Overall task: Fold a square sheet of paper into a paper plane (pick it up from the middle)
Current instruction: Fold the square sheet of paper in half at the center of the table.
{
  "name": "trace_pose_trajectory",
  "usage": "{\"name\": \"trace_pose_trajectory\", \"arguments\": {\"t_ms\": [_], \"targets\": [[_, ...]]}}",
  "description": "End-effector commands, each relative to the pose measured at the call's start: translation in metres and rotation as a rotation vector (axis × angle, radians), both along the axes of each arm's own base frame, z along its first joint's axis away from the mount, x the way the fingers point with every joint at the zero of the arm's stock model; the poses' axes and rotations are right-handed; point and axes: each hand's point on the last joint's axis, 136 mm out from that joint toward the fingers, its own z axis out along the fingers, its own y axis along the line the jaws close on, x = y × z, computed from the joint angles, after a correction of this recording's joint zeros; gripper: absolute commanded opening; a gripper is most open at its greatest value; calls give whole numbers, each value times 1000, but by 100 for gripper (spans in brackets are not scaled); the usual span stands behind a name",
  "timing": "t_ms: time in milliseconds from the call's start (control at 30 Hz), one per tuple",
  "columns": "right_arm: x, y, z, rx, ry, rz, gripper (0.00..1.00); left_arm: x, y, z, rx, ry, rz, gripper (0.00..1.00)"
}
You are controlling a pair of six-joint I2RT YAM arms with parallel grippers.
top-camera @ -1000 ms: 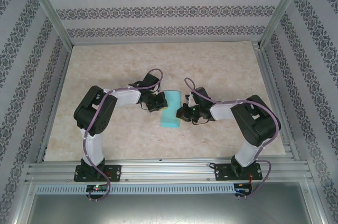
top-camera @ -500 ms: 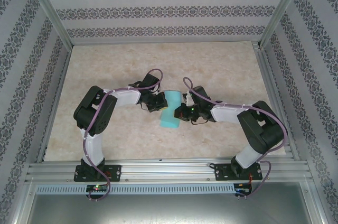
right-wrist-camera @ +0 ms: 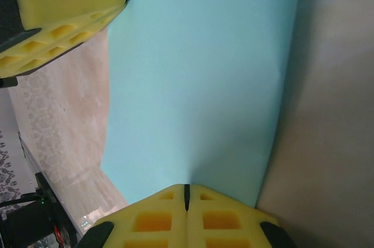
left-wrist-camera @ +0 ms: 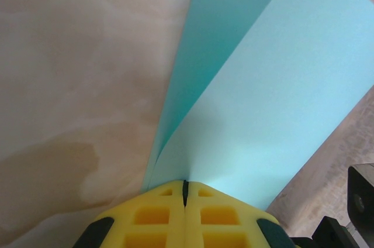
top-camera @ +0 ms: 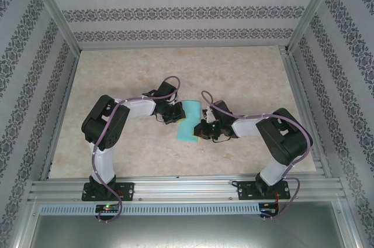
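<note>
You have the square sheet of paper [top-camera: 188, 124] near the middle of the desk [top-camera: 245, 72], between the 2 arms. The left tool [left-wrist-camera: 184, 185] is clamped on 1 edge, jaws pressed together, and the sheet bends away from it in 2 layers. The right tool [right-wrist-camera: 187, 188] is shut with nothing in it, and its tips press on the sheet near the opposite edge.

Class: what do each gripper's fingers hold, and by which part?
The square sheet of paper: left gripper pinches one side edge, right gripper holds nothing, its shut fingers press on the sheet near the opposite edge.
</note>
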Motion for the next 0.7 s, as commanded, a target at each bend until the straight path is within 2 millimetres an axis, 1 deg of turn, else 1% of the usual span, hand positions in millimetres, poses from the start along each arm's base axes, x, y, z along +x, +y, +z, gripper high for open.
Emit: {"name": "trace_pose_trajectory", "arguments": {"t_ms": [0,100,133,200,267,367,500,533,600,667], "targets": [[-14,-4,-2,-23,21,15,7,-34,25,-47,144,130,3,0],[-9,2,25,32,-40,22,6,-33,24,-45,142,128,5,0],[-9,4,31,44,-53,24,7,-33,24,-45,141,127,6,0],[-12,5,33,56,-61,38,6,-33,24,-45,141,124,4,0],[-18,5,25,60,-43,50,6,-33,24,-46,140,127,6,0],[-27,4,7,44,8,62,6,-32,23,-45,137,122,4,0],[-41,-10,-26,-36,66,53,6,-32,23,-45,138,125,3,0],[-44,-12,-31,-44,78,52,6,-31,23,-45,139,124,2,0],[-49,-13,-34,-41,91,52,6,-32,23,-45,142,126,2,0],[-48,-13,-28,-33,79,45,6,-32,23,-45,140,125,2,0]]}}
